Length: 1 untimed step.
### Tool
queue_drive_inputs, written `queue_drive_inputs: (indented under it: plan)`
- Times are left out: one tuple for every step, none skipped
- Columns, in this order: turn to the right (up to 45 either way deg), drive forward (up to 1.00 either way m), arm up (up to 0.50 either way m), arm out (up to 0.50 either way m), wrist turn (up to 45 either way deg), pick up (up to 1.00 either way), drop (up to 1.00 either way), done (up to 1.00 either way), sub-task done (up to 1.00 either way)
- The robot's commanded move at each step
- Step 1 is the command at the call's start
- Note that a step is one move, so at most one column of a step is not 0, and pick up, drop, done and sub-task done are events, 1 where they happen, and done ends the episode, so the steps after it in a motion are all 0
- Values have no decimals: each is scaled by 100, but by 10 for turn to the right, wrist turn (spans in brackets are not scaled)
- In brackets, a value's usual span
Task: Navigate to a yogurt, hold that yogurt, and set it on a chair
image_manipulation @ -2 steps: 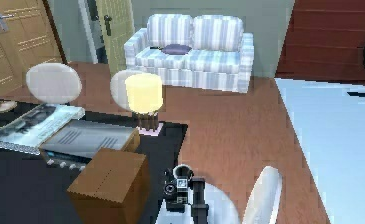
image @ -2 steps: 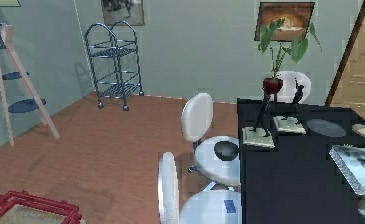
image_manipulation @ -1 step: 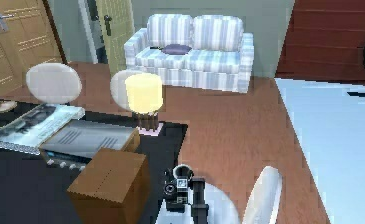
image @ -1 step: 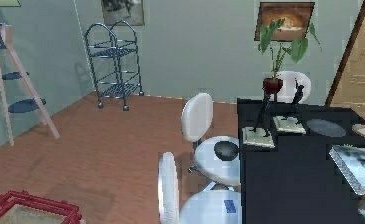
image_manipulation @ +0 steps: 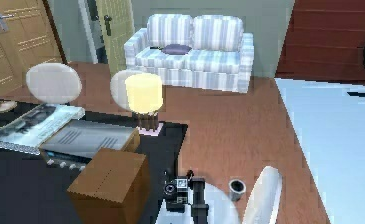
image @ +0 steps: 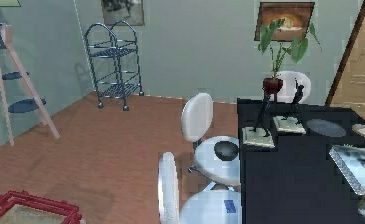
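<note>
Low in the arm side view, the arm's end with its white marker squares rises over the black table's [image_manipulation: 50, 170] edge, and the gripper [image_manipulation: 174, 187] sits as a dark body just left of them. The dark tabletop lies behind the gripper, so I cannot tell whether it holds anything. A small grey cup-like cylinder [image_manipulation: 236, 188] stands just right of the arm, beside a white chair back [image_manipulation: 262, 196]. Two more white chairs [image_manipulation: 53, 82] [image_manipulation: 128, 88] stand at the table's far side. In the forward view, white chairs [image: 197, 116] [image: 216, 160] line the table's [image: 290, 180] left edge.
A brown box [image_manipulation: 110, 185], a yellow lamp [image_manipulation: 143, 95] and a grey tray [image_manipulation: 40, 125] stand on the table. A striped sofa [image_manipulation: 190, 50] stands beyond open brown floor. The forward view has a potted plant [image: 280, 50], dark statues [image: 258, 130], a wire cart [image: 115, 62] and a ladder [image: 15, 80].
</note>
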Motion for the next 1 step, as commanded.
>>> queue_drive_inputs:
  plan:
    - [0, 0, 10, 0, 0, 0, 0, 0, 0]
